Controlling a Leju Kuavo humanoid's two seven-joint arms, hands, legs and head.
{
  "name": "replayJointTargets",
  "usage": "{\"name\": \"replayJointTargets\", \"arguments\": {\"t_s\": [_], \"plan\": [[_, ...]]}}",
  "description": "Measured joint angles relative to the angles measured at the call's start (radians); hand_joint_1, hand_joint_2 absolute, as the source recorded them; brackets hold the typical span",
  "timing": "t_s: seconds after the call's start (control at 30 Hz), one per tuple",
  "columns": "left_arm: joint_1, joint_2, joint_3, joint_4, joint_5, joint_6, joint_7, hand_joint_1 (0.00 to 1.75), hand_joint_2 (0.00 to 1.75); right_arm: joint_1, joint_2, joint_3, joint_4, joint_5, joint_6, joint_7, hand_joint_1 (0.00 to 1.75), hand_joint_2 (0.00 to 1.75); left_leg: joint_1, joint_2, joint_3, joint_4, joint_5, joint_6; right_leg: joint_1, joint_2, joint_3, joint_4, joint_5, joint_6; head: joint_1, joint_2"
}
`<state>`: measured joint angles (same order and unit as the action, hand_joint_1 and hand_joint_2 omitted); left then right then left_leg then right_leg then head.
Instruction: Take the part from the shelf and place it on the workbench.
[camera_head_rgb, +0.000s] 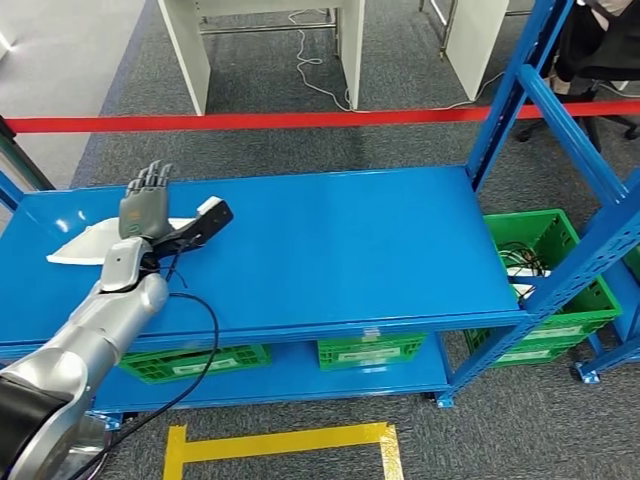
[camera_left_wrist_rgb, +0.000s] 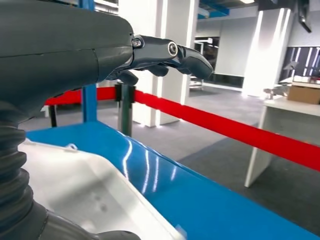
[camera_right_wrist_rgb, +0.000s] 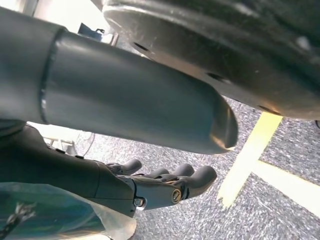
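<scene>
Our left hand (camera_head_rgb: 145, 212) hovers with fingers (camera_left_wrist_rgb: 188, 57) extended, gripping nothing, above the white part (camera_head_rgb: 87, 245) lying on the blue shelf (camera_head_rgb: 340, 240). Our right hand (camera_right_wrist_rgb: 158, 187) hangs empty, fingers loosely straight. We read no lettering on the green bins' (camera_head_rgb: 367, 351) labels.

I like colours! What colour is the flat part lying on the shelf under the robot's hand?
The part is white, clearest in the left wrist view.

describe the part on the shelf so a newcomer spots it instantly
Find the big blue metal shelf; on its top deck, at the far left end, lies a flat white plastic part with a pointed tip. The robot's left hand hovers over it. It is the one white thing on that blue deck.
</scene>
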<state>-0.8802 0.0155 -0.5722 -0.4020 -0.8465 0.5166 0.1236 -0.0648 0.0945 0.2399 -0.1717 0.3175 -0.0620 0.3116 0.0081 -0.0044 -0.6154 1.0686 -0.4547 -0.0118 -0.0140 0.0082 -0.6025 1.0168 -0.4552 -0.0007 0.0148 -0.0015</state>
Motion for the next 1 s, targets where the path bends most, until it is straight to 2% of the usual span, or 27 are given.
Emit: {"name": "replayJointTargets", "arguments": {"t_s": [0.03, 0.13, 0.2, 0.23, 0.3, 0.33, 0.37, 0.4, 0.47, 0.5, 0.53, 0.57, 0.63, 0.7, 0.73, 0.8, 0.83, 0.87, 0.9, 0.93, 1.0], "plan": [[0.001, 0.007, 0.006, 0.002, 0.001, -0.004, 0.001, 0.00, 1.75, 0.000, 0.000, 0.000, 0.000, 0.001, 0.000, -0.001, 0.00, 0.00, -0.002, 0.000, 0.016, -0.037, 0.008, 0.003, 0.001, 0.000, -0.001, 0.000, 0.000, 0.005, 0.001, 0.000], [0.007, 0.024, 0.026, 0.009, 0.008, -0.022, -0.003, 0.00, 1.75, 0.000, 0.001, 0.000, 0.000, 0.003, 0.001, -0.002, 0.00, 0.00, -0.004, -0.001, 0.021, -0.055, 0.008, 0.016, 0.001, 0.000, -0.007, -0.001, 0.001, 0.021, 0.001, 0.000], [0.009, 0.031, 0.040, 0.013, 0.020, -0.045, -0.020, 0.00, 1.75, 0.000, 0.002, 0.000, 0.000, 0.006, 0.001, -0.002, 0.00, 0.00, 0.000, 0.001, 0.024, -0.063, 0.013, 0.030, 0.001, -0.001, -0.024, 0.029, -0.022, 0.030, 0.003, 0.000], [0.011, 0.034, 0.049, 0.014, 0.029, -0.059, -0.036, 0.00, 1.75, 0.000, 0.002, 0.000, 0.000, 0.008, 0.001, -0.003, 0.00, 0.00, 0.001, 0.001, 0.025, -0.065, 0.015, 0.035, 0.001, -0.002, -0.045, 0.073, -0.048, 0.033, 0.004, 0.000], [0.021, 0.037, 0.066, 0.014, 0.049, -0.080, -0.073, 0.00, 1.75, 0.000, 0.002, 0.000, 0.000, 0.010, 0.002, -0.004, 0.00, 0.00, -0.001, 0.001, 0.024, -0.065, 0.016, 0.041, 0.001, -0.003, -0.107, 0.209, -0.108, 0.037, 0.006, 0.000], [0.028, 0.038, 0.075, 0.014, 0.055, -0.085, -0.088, 0.00, 1.75, 0.000, 0.001, 0.000, 0.000, 0.011, 0.003, -0.004, 0.00, 0.00, -0.002, 0.001, 0.024, -0.065, 0.015, 0.041, 0.001, -0.003, -0.133, 0.263, -0.123, 0.038, 0.006, 0.000], [0.034, 0.038, 0.082, 0.015, 0.059, -0.090, -0.099, 0.00, 1.75, 0.000, 0.001, 0.000, 0.000, 0.011, 0.004, -0.004, 0.00, 0.00, -0.002, 0.001, 0.024, -0.064, 0.015, 0.041, 0.002, -0.003, -0.146, 0.285, -0.121, 0.038, 0.006, 0.000], [0.039, 0.039, 0.088, 0.015, 0.061, -0.095, -0.107, 0.00, 1.75, 0.001, 0.001, 0.000, 0.000, 0.011, 0.006, -0.004, 0.00, 0.00, -0.003, 0.001, 0.025, -0.064, 0.015, 0.041, 0.002, -0.003, -0.138, 0.264, -0.099, 0.038, 0.006, 0.000], [0.043, 0.040, 0.099, 0.015, 0.061, -0.101, -0.124, 0.00, 1.75, 0.000, 0.001, 0.000, 0.000, 0.011, 0.010, -0.007, 0.00, 0.00, -0.003, 0.000, 0.025, -0.062, 0.011, 0.038, 0.002, -0.003, -0.079, 0.135, -0.031, 0.033, 0.006, 0.000], [0.043, 0.041, 0.104, 0.015, 0.060, -0.100, -0.137, 0.00, 1.75, 0.000, 0.000, 0.000, 0.000, 0.012, 0.013, -0.009, 0.00, 0.00, -0.005, 0.000, 0.023, -0.058, 0.009, 0.035, 0.002, -0.004, -0.045, 0.069, -0.009, 0.030, 0.006, 0.000], [0.045, 0.042, 0.108, 0.015, 0.058, -0.096, -0.152, 0.00, 1.75, 0.000, 0.000, 0.000, 0.000, 0.012, 0.014, -0.011, 0.00, 0.00, -0.006, -0.001, 0.020, -0.055, 0.009, 0.030, 0.003, -0.003, -0.022, 0.026, 0.001, 0.026, 0.006, 0.000], [0.048, 0.043, 0.112, 0.015, 0.056, -0.091, -0.166, 0.00, 1.75, -0.001, 0.000, 0.000, 0.000, 0.013, 0.015, -0.013, 0.00, 0.00, -0.008, -0.001, 0.017, -0.053, 0.009, 0.026, 0.003, -0.002, -0.011, 0.007, -0.001, 0.023, 0.005, 0.000], [0.057, 0.045, 0.117, 0.015, 0.054, -0.083, -0.185, 0.00, 1.75, -0.001, 0.000, 0.000, 0.000, 0.014, 0.016, -0.016, 0.00, 0.00, -0.009, -0.001, 0.016, -0.054, 0.010, 0.018, 0.003, 0.000, -0.008, 0.004, -0.001, 0.015, 0.005, 0.000], [0.062, 0.046, 0.121, 0.015, 0.054, -0.080, -0.193, 0.00, 1.75, -0.001, 0.000, 0.000, 0.000, 0.015, 0.016, -0.017, 0.00, 0.00, -0.007, -0.001, 0.007, -0.030, -0.011, 0.009, -0.001, -0.001, -0.005, -0.002, 0.001, 0.004, 0.004, 0.000], [0.063, 0.047, 0.123, 0.015, 0.054, -0.080, -0.195, 0.00, 1.75, -0.001, 0.000, 0.000, 0.000, 0.015, 0.016, -0.017, 0.00, 0.00, -0.006, -0.001, -0.010, 0.009, -0.035, 0.003, -0.003, -0.002, -0.003, -0.004, 0.002, -0.001, 0.003, 0.000], [0.068, 0.050, 0.126, 0.015, 0.054, -0.084, -0.197, 0.00, 1.75, -0.001, 0.000, 0.000, 0.000, 0.016, 0.016, -0.018, 0.00, 0.00, -0.002, 0.000, -0.068, 0.139, -0.096, -0.005, -0.004, -0.002, -0.003, -0.005, 0.001, -0.007, 0.002, 0.000], [0.073, 0.051, 0.128, 0.015, 0.053, -0.087, -0.197, 0.00, 1.75, 0.000, 0.000, 0.000, 0.000, 0.016, 0.016, -0.017, 0.00, 0.00, -0.001, 0.000, -0.096, 0.198, -0.116, -0.008, -0.004, -0.002, -0.002, -0.005, 0.001, -0.007, 0.002, 0.000], [0.078, 0.051, 0.130, 0.015, 0.052, -0.089, -0.197, 0.00, 1.75, 0.000, 0.000, 0.000, 0.000, 0.016, 0.017, -0.017, 0.00, 0.00, 0.000, 0.000, -0.112, 0.230, -0.120, -0.010, -0.004, -0.002, -0.002, -0.004, 0.000, -0.007, 0.002, 0.000], [0.082, 0.051, 0.131, 0.016, 0.050, -0.090, -0.197, 0.00, 1.31, 0.000, 0.000, 0.000, 0.000, 0.016, 0.018, -0.017, 0.00, 0.00, 0.001, 0.000, -0.112, 0.225, -0.104, -0.010, -0.004, -0.002, -0.001, -0.004, 0.000, -0.007, 0.002, 0.000], [0.084, 0.052, 0.133, 0.016, 0.047, -0.090, -0.196, 0.00, 0.87, 0.000, 0.000, 0.000, 0.000, 0.017, 0.019, -0.016, 0.00, 0.00, 0.002, 0.000, -0.091, 0.177, -0.070, -0.009, -0.004, -0.002, 0.001, -0.003, -0.001, -0.006, 0.002, 0.000], [0.086, 0.053, 0.136, 0.016, 0.042, -0.084, -0.194, 0.00, 0.00, -0.001, 0.000, 0.000, 0.000, 0.017, 0.020, -0.015, 0.00, 0.00, 0.001, 0.000, -0.029, 0.042, -0.001, -0.004, -0.002, -0.001, 0.003, -0.002, -0.005, 0.000, 0.002, 0.000]]}}
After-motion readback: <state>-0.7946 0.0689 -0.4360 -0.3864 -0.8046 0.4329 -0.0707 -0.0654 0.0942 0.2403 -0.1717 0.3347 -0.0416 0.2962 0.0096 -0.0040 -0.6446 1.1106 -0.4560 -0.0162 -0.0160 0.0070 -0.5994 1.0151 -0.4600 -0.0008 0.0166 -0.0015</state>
